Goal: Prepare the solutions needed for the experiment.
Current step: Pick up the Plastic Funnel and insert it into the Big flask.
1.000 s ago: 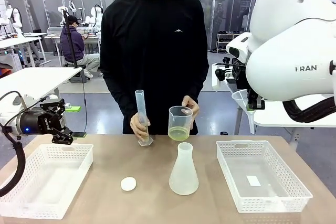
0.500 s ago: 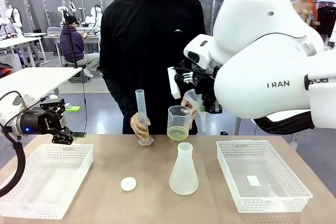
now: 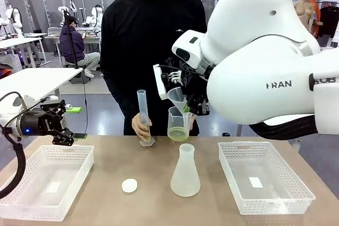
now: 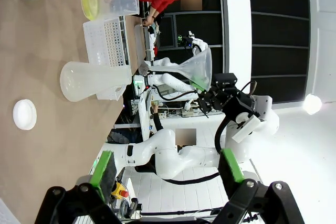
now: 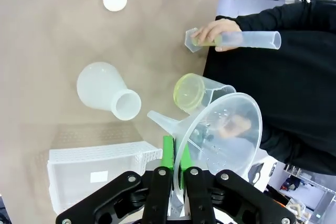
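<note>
Right arm (image 3: pixel 265 72), reaching across the table's middle; person (image 3: pixel 153 41) in black at the far side; table (image 3: pixel 132 157); left basket (image 3: pixel 32 213) and right basket (image 3: pixel 265 145), white, at the near corners; left gripper (image 4: pixel 166 167) at far left, jaws spread wide, empty; conical flask (image 3: pixel 185 175), upright, centre; beaker (image 3: pixel 179 120) held up by the person at far centre, the solutions (image 3: pixel 178 135) a pale yellow-green layer in its bottom; funnel (image 3: pixel 176 97) close by the beaker's rim, its own rim pinched in the closed right gripper (image 5: pixel 175 161); graduated cylinder (image 3: pixel 143 112), tilted, base on the table in the person's hand (image 3: pixel 139 127); white disc (image 3: pixel 129 185), near, left of the flask.
</note>
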Motion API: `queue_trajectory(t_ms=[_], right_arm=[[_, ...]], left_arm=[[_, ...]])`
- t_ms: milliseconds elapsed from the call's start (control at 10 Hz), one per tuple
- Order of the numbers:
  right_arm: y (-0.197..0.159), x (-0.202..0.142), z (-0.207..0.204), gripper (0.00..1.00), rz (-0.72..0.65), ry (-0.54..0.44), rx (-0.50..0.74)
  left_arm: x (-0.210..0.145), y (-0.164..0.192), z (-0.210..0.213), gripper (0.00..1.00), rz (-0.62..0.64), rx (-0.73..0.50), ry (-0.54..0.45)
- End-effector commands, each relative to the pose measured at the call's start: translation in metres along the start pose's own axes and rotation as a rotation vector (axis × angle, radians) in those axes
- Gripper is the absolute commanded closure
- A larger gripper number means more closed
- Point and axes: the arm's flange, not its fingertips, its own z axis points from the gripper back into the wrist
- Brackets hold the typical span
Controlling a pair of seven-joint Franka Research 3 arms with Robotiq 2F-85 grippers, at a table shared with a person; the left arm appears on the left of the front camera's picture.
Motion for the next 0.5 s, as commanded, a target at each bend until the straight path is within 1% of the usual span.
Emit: queue_trajectory(t_ms=[0,400], right_arm=[[0.008,-0.0084,0.0062,0.95,0.017,-0.023,-0.016],[0.0178,-0.0101,0.0038,0.95,0.002,-0.029,-0.003]], left_arm=[[-0.0011,-0.0016,0.0007,0.0,-0.01,0.005,0.009],[-0.0011,-0.0016,0.0007,0.0,-0.01,0.005,0.009]])
